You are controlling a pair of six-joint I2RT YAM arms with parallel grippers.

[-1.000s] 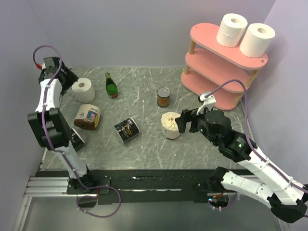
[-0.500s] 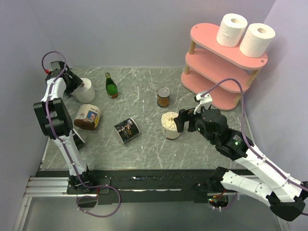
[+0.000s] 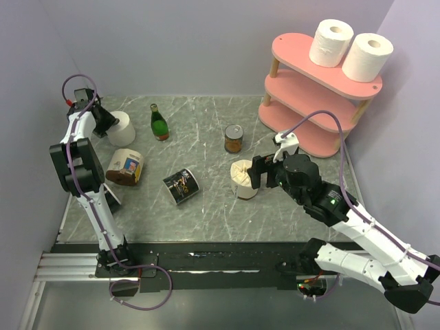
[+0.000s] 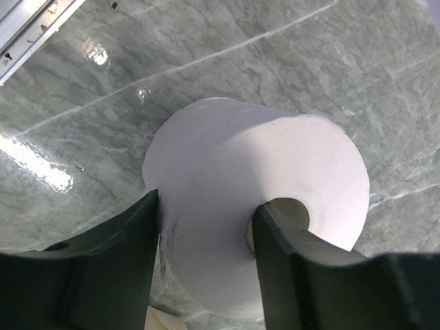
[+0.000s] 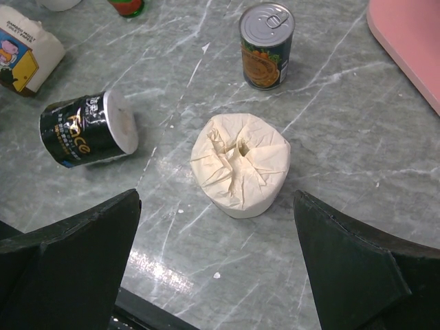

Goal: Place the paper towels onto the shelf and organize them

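The left gripper (image 4: pixel 206 206) pinches the paper towel roll (image 4: pixel 227 151), one finger in its core, evidently for lifting. The right gripper (image 5: pixel 214 199) hangs wide open.

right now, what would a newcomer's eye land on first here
The pink shelf at the far right, with two paper towels upright on its top tier. Next, the left gripper at the far left pinching a third roll, and the open right gripper over a cream wrapped roll mid-table.
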